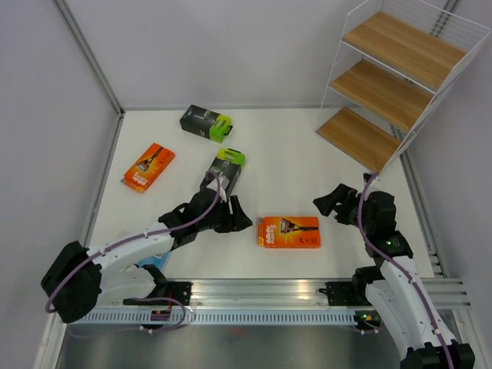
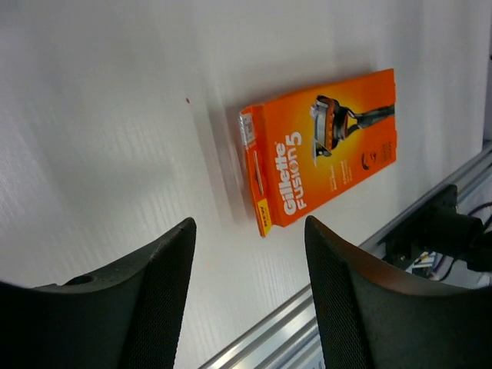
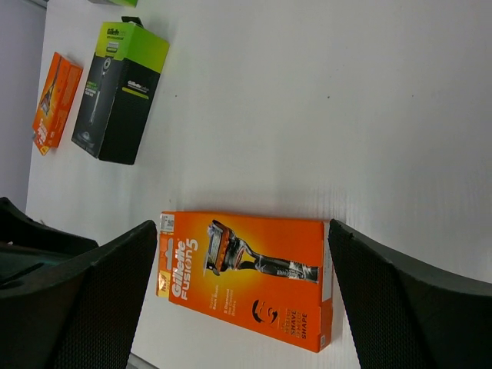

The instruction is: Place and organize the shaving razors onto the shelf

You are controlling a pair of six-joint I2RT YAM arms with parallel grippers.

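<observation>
Between the two claws, flat on the white table (image 1: 307, 154), lies the orange Gillette Fusion5 pack (image 1: 288, 231) (image 2: 323, 146) (image 3: 246, 277), printed face up. Left gripper (image 1: 240, 219) (image 2: 247, 227) is partly open and holds nothing. In its wrist view the Fusion5 pack sits ahead of the fingers and a bit toward the right one, not touching either. Right gripper (image 1: 329, 196) (image 3: 242, 231) is spread wide and holds nothing. In its wrist view the same pack shows in the gap between the two black fingers (image 3: 100, 300), clear of both, and the top view has this claw off to the pack's right, apart from it. Just behind the left claw is a black razor box with lime-green end (image 1: 223, 171) (image 3: 121, 92), lying flat, its near end partly covered by the arm in the top view. Further out, left of that claw, is a second orange razor pack (image 1: 148, 167) (image 3: 55, 100), lying at an angle. Well beyond the left claw, near the back edge of the table, is another black and green razor box (image 1: 206, 123). A blue bit (image 1: 156, 262) shows under the left arm near its base, too hidden to identify. The shelf (image 1: 384, 96), a white wire rack with three stepped wooden boards, stands beyond the right claw at the far right corner.
</observation>
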